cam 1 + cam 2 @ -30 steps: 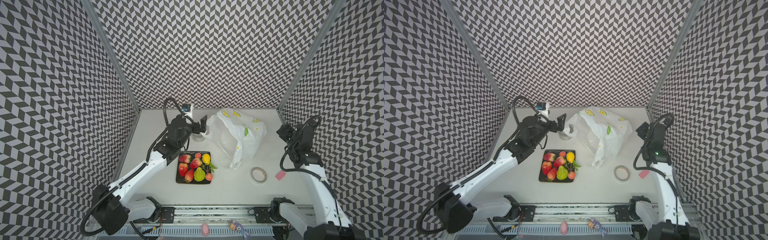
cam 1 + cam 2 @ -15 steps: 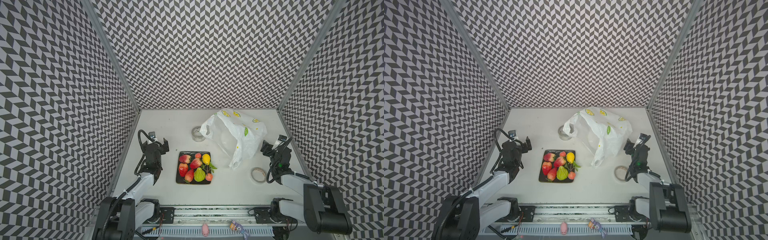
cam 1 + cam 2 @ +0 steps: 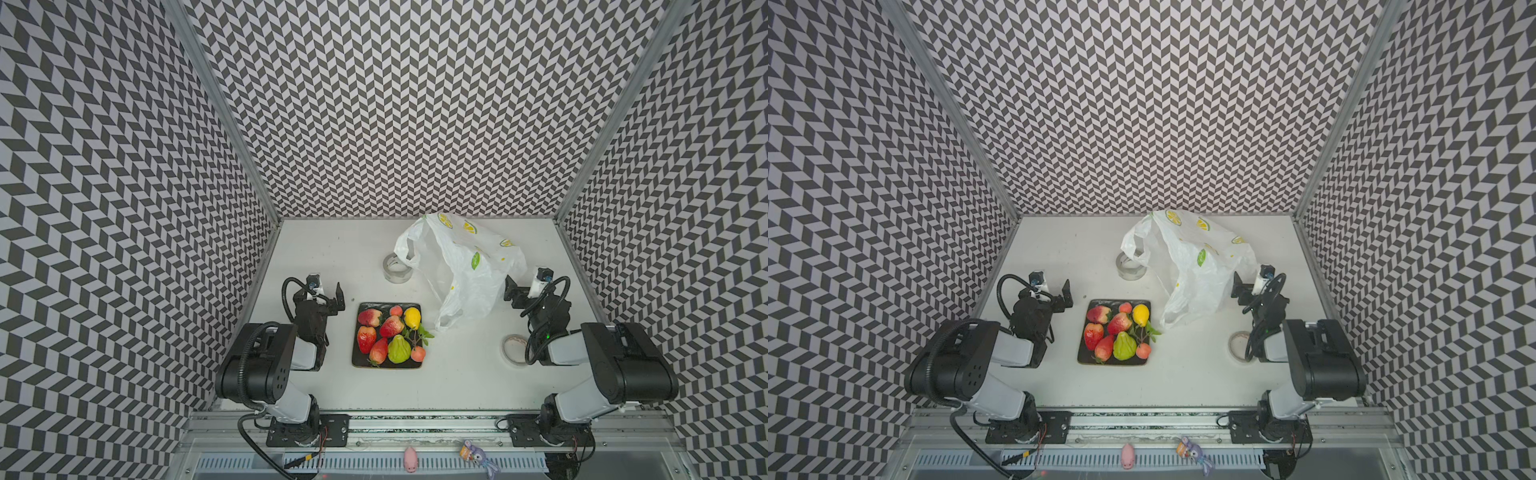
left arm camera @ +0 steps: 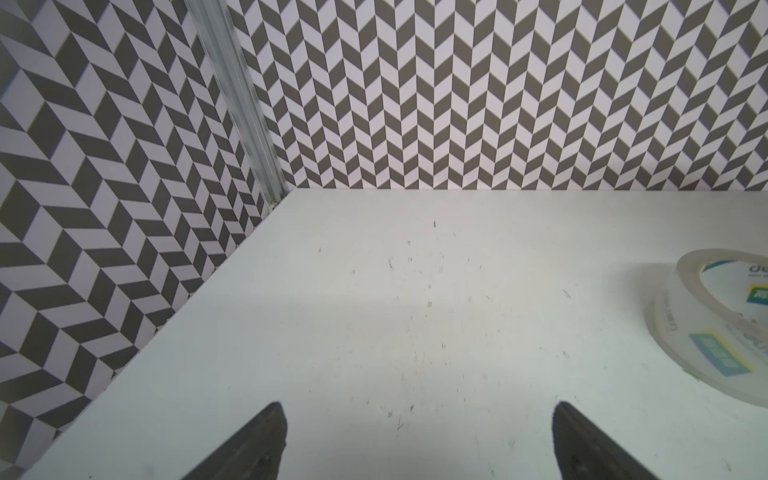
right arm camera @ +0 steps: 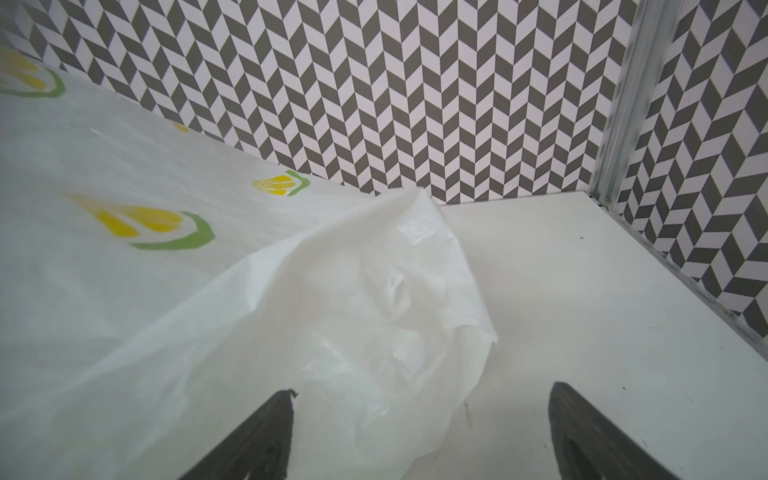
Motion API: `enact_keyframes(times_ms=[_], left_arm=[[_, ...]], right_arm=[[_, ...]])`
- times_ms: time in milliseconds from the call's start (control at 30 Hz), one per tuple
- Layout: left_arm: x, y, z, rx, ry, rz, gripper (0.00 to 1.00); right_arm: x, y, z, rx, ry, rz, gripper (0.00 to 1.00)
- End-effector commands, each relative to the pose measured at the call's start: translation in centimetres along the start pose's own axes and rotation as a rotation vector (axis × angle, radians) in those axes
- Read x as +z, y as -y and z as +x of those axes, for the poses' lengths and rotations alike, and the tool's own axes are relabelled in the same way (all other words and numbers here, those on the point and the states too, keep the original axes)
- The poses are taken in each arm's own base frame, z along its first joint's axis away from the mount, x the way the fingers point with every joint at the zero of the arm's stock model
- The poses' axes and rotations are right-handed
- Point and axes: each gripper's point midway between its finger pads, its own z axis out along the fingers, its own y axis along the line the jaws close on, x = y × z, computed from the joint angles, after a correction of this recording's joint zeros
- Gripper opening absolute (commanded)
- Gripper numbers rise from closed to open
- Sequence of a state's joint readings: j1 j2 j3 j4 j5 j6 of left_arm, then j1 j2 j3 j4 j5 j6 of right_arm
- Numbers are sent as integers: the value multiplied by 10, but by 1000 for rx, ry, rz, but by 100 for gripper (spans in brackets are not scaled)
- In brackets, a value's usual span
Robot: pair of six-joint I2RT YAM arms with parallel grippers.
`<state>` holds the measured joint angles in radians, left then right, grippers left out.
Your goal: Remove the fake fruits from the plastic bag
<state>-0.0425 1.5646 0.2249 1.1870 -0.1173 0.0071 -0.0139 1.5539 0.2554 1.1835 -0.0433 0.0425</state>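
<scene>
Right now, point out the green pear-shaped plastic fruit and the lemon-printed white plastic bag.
green pear-shaped plastic fruit [image 3: 398, 349]: in a top view, on its broad lower body.
lemon-printed white plastic bag [image 3: 469, 280]: in a top view, on its crumpled middle.

Fruits [image 3: 390, 332], red, green, yellow, pink, clustered on dark tray [image 3: 356, 363]. Bag [image 3: 465, 270] white, lemon-printed, crumpled on tabletop [image 3: 457, 382] just beside.

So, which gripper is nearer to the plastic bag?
Right. The right gripper sits just beside the edge of the plastic bag, with open jaws pointing at it. The left gripper is across the table, beyond the black tray, jaws open.
</scene>
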Motion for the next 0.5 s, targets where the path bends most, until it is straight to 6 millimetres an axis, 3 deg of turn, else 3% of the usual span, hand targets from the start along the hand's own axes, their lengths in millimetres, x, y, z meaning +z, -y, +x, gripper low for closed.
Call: enact_keyframes(times_ms=[0, 467], left_arm=[[2, 0, -31, -12, 115, 13, 100], [12, 1, -26, -22, 76, 38, 100]], right_arm=[[-1, -5, -24, -30, 94, -21, 96], [-6, -6, -27, -40, 127, -10, 100]])
